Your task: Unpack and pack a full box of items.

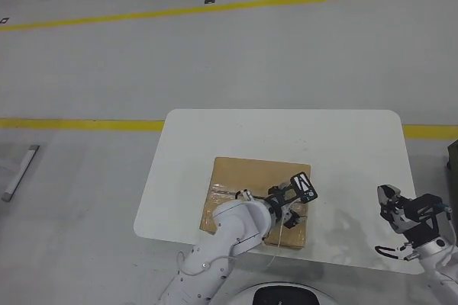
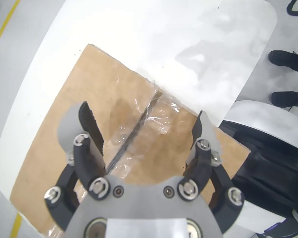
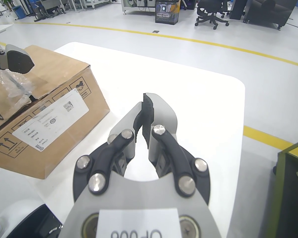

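A white table holds a closed brown cardboard box, which sits on the left-centre part of the table toward the robot's edge. Its top flaps meet in a dark centre seam covered with crinkled clear tape. A white label is stuck on one side wall of the box. The left gripper is over the box top with its fingers spread wide and nothing between them. The seam runs beneath the gap, closer to one finger, and it is not possible to tell whether the fingertips touch the cardboard. Farther right, the right gripper is over the bare table near its right front corner. It is well apart from the box, and its fingers are pressed together on nothing.
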